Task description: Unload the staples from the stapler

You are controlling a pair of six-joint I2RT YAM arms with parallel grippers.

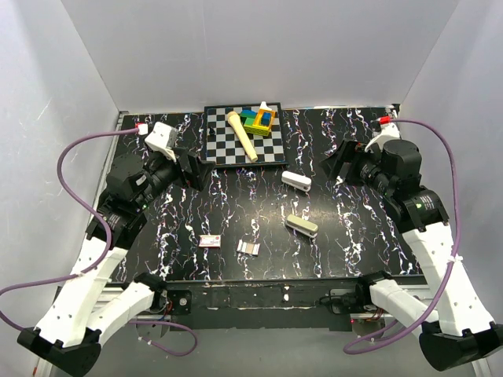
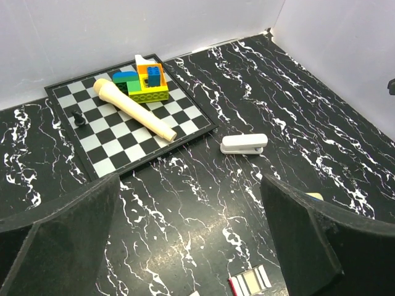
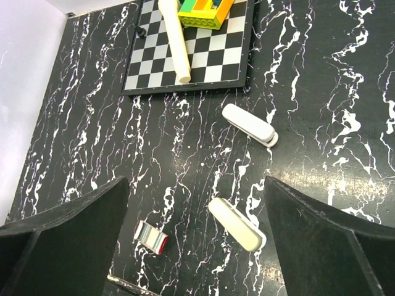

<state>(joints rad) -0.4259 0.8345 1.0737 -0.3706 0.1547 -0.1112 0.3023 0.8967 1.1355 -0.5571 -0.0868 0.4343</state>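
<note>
Staples (image 1: 248,247), seemingly, far from left end effector (image 1: 191,169), right end effector (image 1: 339,165); both wide-open, empty.

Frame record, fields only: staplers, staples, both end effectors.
stapler 1: white plastic stapler, closed
stapler 2: beige plastic stapler, closed, nearer the arms
staples: short silvery strip of joined staples, loose on black marbled table, left of beige stapler
box: small red-and-white box, left of the strip
left end effector: open, empty
right end effector: open, empty
</note>
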